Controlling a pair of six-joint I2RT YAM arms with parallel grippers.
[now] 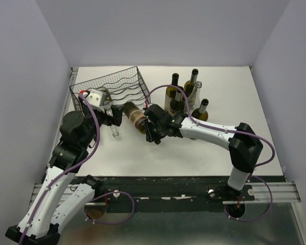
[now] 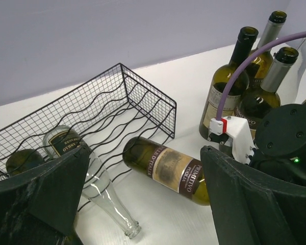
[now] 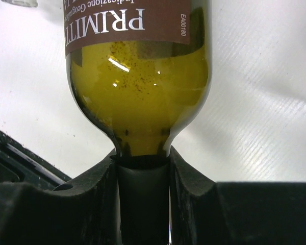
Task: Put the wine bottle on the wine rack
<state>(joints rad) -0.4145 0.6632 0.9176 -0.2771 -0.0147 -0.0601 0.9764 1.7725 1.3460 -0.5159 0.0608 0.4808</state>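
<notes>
Far left: the left fingers (image 2: pixel 46 189), spread wide and gripping nothing. Beyond them, mostly to their left, the wine rack (image 1: pixel 123 77), black wire with wavy cradles. Holds a green bottle (image 2: pixel 19 161) and a clear bottle (image 2: pixel 97 184) in its left cradles already, the clear neck poking out onto the desk (image 1: pixel 194 153) right beneath those open fingers. Leaves the cradles further right free, as far as can be seen.

Between the two pairs of fingers: the wine bottle (image 1: pixel 134 116), brown label, on its side. Lies slantwise, base just beside the near right corner of the rack, neck pointing toward the front and rightward into the right fingers (image 3: pixel 92 199). Resting on the desk or hanging just clear of it: cannot tell. Right fingers closed hard on the neck, just under the shoulder, so plainly the right arm to carry.

Probably calls for a lift, a turn to bring the long axis in line with a free cradle, then a base-first push leftward and away from the right fingers. Little room: open left fingers and the clear neck crowd the rack's front. Behind and to the right of the right fingers, a cluster of standing bottles (image 1: pixel 186 97), easy to knock. Desk white, flat, smooth; round glass likely to roll if let go early.
</notes>
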